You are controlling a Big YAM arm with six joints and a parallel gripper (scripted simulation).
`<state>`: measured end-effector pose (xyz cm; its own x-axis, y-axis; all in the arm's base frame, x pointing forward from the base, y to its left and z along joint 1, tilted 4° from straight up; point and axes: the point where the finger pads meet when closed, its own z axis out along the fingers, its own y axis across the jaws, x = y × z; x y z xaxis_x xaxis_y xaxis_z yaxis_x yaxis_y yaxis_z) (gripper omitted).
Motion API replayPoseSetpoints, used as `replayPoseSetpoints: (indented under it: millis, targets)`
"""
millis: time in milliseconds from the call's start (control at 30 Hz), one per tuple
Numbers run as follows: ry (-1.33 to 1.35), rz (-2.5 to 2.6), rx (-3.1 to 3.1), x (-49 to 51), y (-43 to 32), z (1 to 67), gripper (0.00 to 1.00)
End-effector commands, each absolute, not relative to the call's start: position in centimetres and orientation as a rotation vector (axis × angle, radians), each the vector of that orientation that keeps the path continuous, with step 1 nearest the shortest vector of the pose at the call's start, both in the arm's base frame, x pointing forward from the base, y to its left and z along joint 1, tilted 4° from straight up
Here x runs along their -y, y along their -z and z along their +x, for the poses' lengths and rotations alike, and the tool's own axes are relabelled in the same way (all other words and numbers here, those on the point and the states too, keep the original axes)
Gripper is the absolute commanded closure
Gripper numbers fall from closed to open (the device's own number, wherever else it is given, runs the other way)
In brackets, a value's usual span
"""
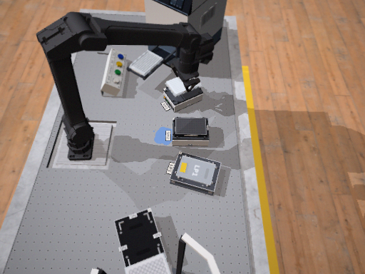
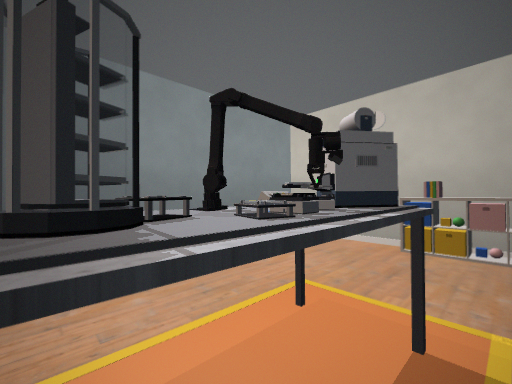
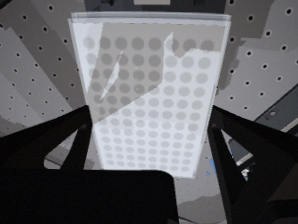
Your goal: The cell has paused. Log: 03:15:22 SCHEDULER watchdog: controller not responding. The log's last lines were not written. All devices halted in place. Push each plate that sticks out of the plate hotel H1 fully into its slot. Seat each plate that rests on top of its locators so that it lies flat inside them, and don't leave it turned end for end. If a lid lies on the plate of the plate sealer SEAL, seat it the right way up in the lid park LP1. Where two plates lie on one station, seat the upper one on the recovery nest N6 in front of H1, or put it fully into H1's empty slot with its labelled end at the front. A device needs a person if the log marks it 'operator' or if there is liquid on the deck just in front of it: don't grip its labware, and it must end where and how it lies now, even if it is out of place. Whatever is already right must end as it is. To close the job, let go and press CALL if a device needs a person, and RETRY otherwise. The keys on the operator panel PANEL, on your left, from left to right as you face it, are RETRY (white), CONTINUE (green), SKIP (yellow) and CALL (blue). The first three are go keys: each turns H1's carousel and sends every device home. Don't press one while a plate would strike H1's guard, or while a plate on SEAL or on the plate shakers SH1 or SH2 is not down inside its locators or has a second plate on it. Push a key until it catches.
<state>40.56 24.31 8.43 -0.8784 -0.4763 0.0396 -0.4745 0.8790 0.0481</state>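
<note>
My gripper (image 1: 186,85) is over the shaker station (image 1: 183,97) in front of the sealer. It is shut on a white well plate (image 1: 175,85), with the fingers against its two long sides in the wrist view (image 3: 150,100). The plate hangs slightly above the station, where a dark plate (image 1: 188,94) lies on the locators. The exterior view shows the gripper (image 2: 317,179) low over the same station. A second white plate (image 1: 145,63) lies at an angle on the sealer's stage. Another white plate (image 1: 147,265) shows at the bottom edge, by the plate hotel.
A blue puddle (image 1: 162,135) lies on the deck in front of the middle station, which carries a dark plate (image 1: 190,126). The lid park LP1 (image 1: 195,172) stands nearer. The black recovery nest (image 1: 137,233) is empty. The key panel (image 1: 114,71) stands left of the sealer (image 1: 190,16).
</note>
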Motion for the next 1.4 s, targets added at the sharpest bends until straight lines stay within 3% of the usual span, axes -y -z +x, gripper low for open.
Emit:
replayPoseSetpoints:
  millis: [0,1367]
  targets:
    - [0.059,0.796,2.982,-24.85,-7.94,40.24,0.18]
    - [0.059,0.775,2.988,-24.62,-7.92,40.80,0.18]
